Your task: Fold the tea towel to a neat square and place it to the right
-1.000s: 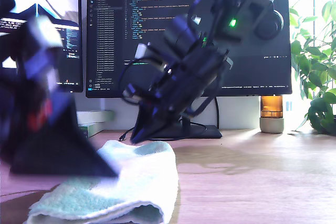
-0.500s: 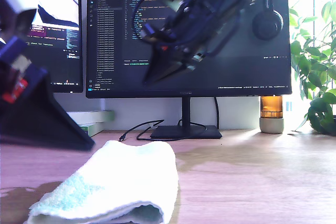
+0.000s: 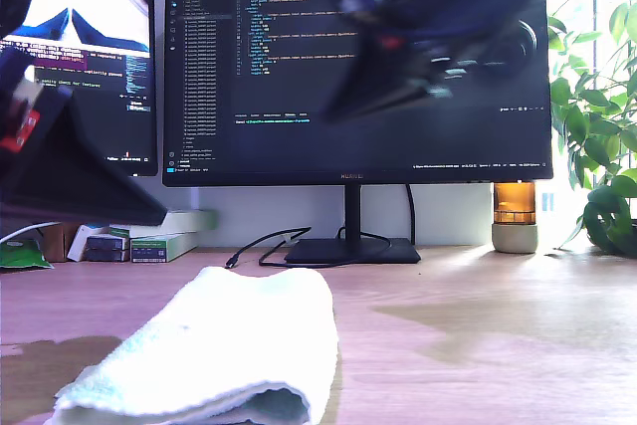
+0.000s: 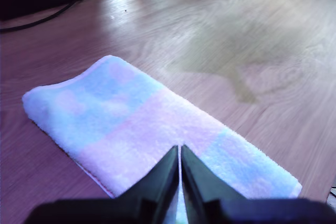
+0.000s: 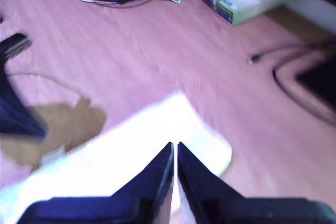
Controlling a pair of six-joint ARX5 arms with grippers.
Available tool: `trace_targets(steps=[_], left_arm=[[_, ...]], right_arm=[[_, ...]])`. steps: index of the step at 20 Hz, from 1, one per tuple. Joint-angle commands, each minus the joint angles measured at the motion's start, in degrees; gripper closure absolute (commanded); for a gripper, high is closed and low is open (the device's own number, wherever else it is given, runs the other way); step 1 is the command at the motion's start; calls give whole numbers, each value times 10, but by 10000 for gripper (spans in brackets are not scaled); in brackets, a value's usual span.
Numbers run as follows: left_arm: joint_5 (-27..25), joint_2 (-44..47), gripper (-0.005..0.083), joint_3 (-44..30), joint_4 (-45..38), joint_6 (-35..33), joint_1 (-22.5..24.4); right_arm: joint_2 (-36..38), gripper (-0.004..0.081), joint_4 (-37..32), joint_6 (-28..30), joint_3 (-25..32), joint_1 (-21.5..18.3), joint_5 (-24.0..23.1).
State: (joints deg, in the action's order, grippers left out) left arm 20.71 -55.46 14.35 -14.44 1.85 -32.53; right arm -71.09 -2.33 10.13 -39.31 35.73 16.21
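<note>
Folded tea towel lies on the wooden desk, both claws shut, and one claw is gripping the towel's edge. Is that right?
Not quite. Neither claw grips the tea towel: my first claw and my second claw are both shut but empty, raised above it, as both wrist views show. The towel does lie folded on the desk.

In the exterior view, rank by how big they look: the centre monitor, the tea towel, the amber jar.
1. Centre monitor, the largest in view.
2. Tea towel, though it lies nearest the camera, so it looks bigger than it may be.
3. Amber jar, clearly the smallest.
</note>
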Motion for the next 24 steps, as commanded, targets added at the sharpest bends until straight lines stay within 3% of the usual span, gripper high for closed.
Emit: trace_targets(steps=[1, 6, 10, 12, 15, 19, 24], left_arm=[[10, 4, 793, -1, -2, -6, 4], [36, 4, 793, -1, 2, -8, 3], [44, 3, 793, -1, 8, -32, 3], [43, 3, 793, -1, 19, -43, 3], [43, 3, 793, -1, 27, -49, 3], [44, 3, 793, -1, 30, -49, -7], [44, 3, 793, -1, 37, -50, -10]], right_arm=[[28, 783, -17, -26, 50, 2, -3], [115, 783, -49, -101, 154, 19, -30], [144, 783, -46, -147, 178, 54, -32], [143, 783, -38, -221, 178, 70, -27], [143, 783, -8, -411, 178, 92, -25], [137, 782, 19, -591, 178, 96, 2], [96, 751, 22, -677, 176, 96, 37]])
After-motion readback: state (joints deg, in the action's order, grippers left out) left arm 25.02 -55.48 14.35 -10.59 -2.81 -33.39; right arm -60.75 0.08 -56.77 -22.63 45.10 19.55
